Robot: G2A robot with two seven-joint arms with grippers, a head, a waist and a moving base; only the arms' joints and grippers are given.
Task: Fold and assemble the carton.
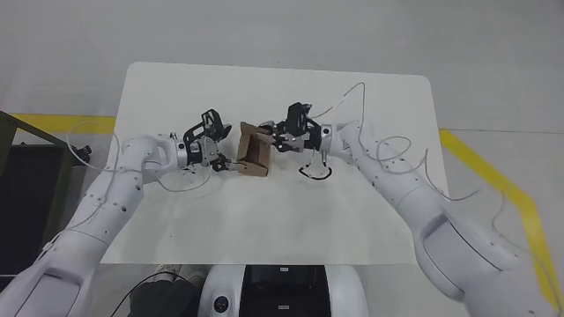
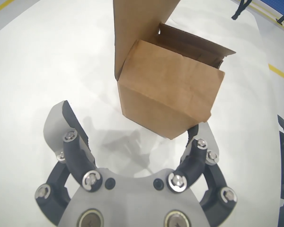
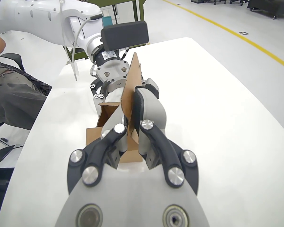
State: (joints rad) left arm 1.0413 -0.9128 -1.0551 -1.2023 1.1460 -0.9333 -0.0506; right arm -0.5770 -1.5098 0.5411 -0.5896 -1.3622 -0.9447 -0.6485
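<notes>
A brown cardboard carton (image 1: pixel 253 152) is seen held up above a white table (image 1: pixel 370 220), partly put together and open at the top. Everything else is placed from this carton.

One tall flap (image 2: pixel 142 12) is raised upright from one side of the carton. A shorter flap beside it is folded inward and lies tilted over the opening. A third flap on the far side is spread outward, and the dark inside of the carton can be made out beneath it.

The right gripper (image 3: pixel 132 102) is held above the carton. It is closed on the tall flap, with the cardboard pinched between its two pads near the flap's upper edge.

The left gripper (image 2: pixel 132 122) is set on the opposite side of the carton, clear of the table surface. Its fingers are spread wide apart and nothing is held between them. One fingertip (image 2: pixel 196 130) is found right at a bottom corner of the carton, seemingly touching it, while the other finger is kept apart from the carton wall.

A thin black loop (image 1: pixel 315 173) is hanging near the carton, from the right arm's wrist.
</notes>
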